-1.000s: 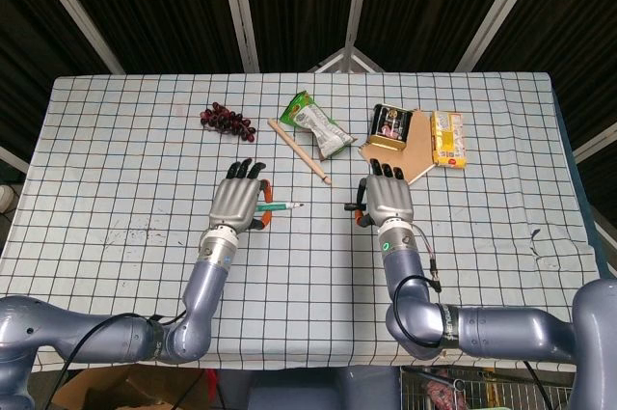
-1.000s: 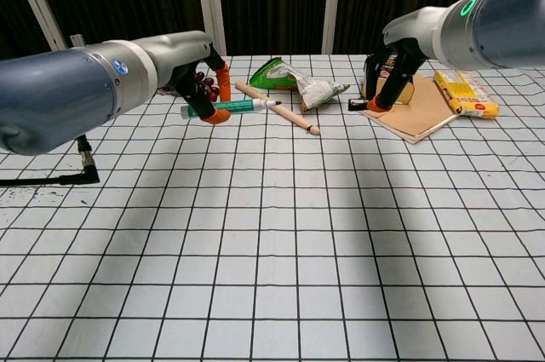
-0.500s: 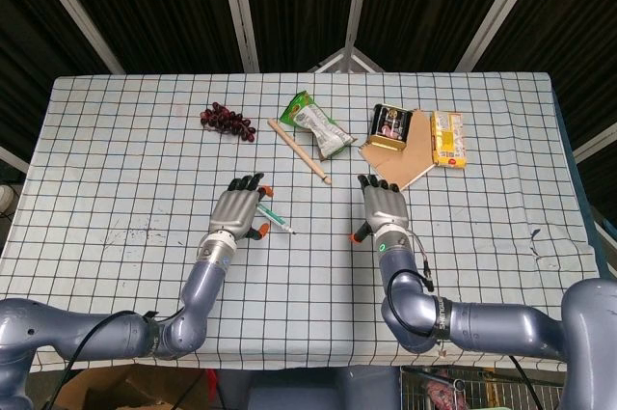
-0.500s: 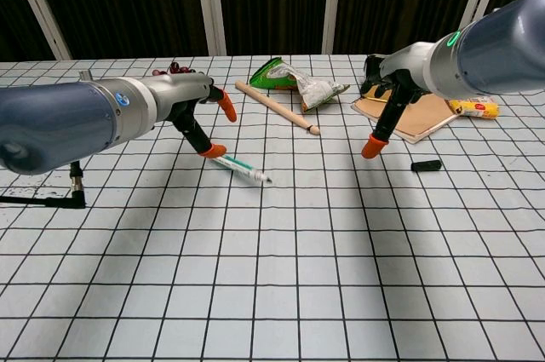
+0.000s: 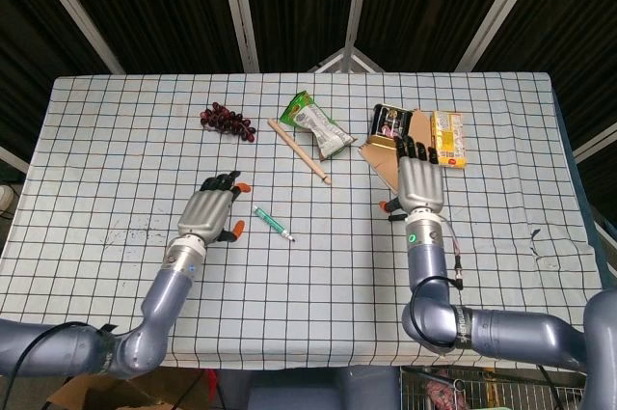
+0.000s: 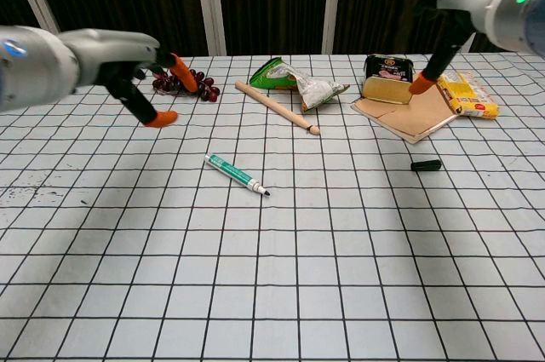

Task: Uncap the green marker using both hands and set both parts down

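I see the green marker (image 6: 237,175) lying uncapped on the table (image 6: 281,294), its cap (image 6: 425,165) well apart. My left hand (image 5: 207,213) and right hand (image 5: 419,184) are released, holding nothing.

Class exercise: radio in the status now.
Left hand and right hand open. Marker uncapped on table; cap lying apart. Nothing blocking.

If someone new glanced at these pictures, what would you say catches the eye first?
Probably the uncapped green marker, lying alone on the checked cloth near the middle, with its small black cap set down well off to the right. Above them hover the two hands, the left hand and right hand, both holding nothing. Behind sits a row of clutter: grapes, a wooden stick and a green snack bag.
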Available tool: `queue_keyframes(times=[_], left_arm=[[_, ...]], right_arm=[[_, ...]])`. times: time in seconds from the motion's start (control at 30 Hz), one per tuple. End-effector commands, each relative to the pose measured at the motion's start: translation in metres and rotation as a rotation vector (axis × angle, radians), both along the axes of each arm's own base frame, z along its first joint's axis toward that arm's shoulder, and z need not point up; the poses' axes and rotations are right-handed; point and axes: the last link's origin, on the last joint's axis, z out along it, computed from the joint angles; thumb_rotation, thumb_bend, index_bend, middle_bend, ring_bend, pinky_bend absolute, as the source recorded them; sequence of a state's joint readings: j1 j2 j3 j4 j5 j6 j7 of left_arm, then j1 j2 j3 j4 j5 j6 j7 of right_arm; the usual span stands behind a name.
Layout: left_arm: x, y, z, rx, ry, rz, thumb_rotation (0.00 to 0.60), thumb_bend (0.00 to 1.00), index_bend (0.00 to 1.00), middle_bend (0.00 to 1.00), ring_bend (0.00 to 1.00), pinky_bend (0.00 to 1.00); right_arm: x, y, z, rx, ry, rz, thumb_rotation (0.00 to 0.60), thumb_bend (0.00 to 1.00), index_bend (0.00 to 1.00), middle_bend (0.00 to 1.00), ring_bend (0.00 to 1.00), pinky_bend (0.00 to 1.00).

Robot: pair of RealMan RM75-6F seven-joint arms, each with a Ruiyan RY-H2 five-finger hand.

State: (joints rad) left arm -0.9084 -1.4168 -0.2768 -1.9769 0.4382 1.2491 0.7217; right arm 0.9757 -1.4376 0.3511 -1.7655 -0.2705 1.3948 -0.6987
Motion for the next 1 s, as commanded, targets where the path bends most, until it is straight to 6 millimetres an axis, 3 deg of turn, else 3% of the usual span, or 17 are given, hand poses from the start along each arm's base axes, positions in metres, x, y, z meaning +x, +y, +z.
queue_keyframes(times=[0.03, 0.23, 0.5, 0.77, 1.0], left_arm=[[-0.034, -0.035, 0.068, 0.137, 0.01, 0.032, 0.6, 0.59, 0.26, 0.0, 0.0, 0.0], [-0.087, -0.083, 0.117, 0.227, 0.021, 0.065, 0.6, 0.59, 0.26, 0.0, 0.0, 0.0], [-0.165, -0.138, 0.147, 0.305, -0.02, 0.111, 0.6, 0.59, 0.26, 0.0, 0.0, 0.0], [-0.218, -0.158, 0.152, 0.322, -0.061, 0.16, 0.6, 0.59, 0.26, 0.0, 0.0, 0.0], [-0.235, -0.16, 0.156, 0.325, -0.098, 0.153, 0.6, 0.59, 0.28, 0.0, 0.0, 0.0]], right_arm=[[-0.042, 0.004, 0.017, -0.062, 0.044, 0.019, 0.6, 0.11, 0.01, 0.0, 0.0, 0.0], [-0.099, 0.022, 0.033, -0.06, 0.079, 0.1, 0.6, 0.11, 0.01, 0.0, 0.0, 0.0], [-0.162, 0.063, 0.061, -0.065, 0.082, 0.142, 0.6, 0.11, 0.01, 0.0, 0.0, 0.0], [-0.197, 0.103, 0.089, -0.096, 0.078, 0.142, 0.6, 0.11, 0.01, 0.0, 0.0, 0.0], [-0.219, 0.132, 0.111, -0.09, 0.063, 0.079, 0.6, 0.11, 0.02, 0.0, 0.0, 0.0]])
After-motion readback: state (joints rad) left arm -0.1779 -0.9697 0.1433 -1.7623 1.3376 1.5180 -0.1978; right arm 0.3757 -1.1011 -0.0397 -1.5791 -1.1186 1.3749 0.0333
